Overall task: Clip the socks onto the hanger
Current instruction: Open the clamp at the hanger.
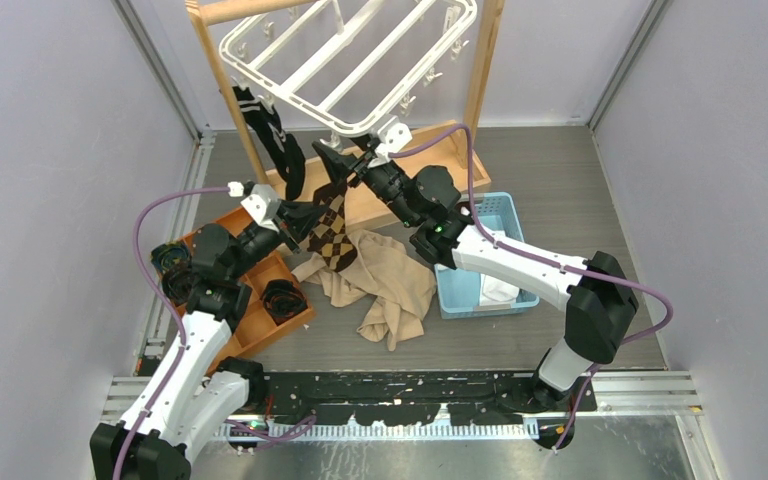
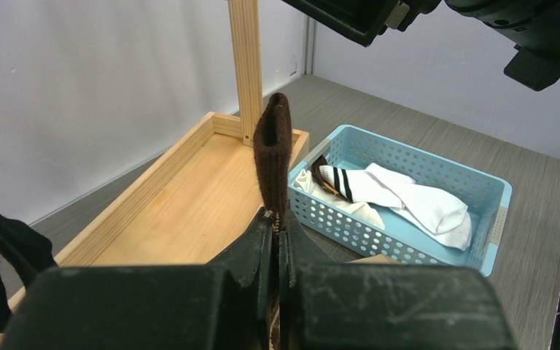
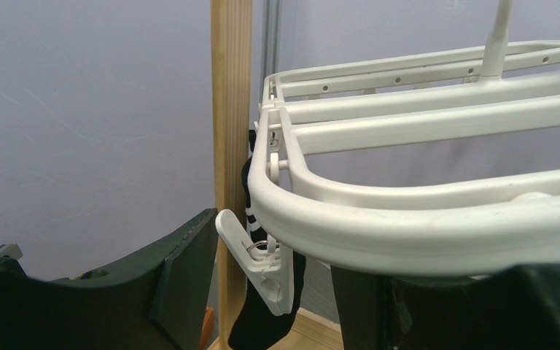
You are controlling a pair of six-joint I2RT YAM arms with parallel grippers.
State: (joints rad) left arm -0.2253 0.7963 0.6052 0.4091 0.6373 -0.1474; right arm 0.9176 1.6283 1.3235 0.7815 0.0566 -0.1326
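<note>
Left hand (image 2: 277, 222) was clamped on the brown argyle-patterned sock (image 2: 273, 153) near the white plastic drying hanger (image 3: 408, 219); right hand (image 1: 348, 158) stood wide around a white clip (image 3: 259, 266). Two black striped socks (image 1: 278, 145) hung clipped; white socks (image 2: 408, 197) lay in the blue basket (image 2: 437, 240)

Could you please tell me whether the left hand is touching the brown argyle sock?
Touching. The left wrist view shows the left hand shut on the brown argyle sock, the cloth pinched in its grip and rising above it.
</note>
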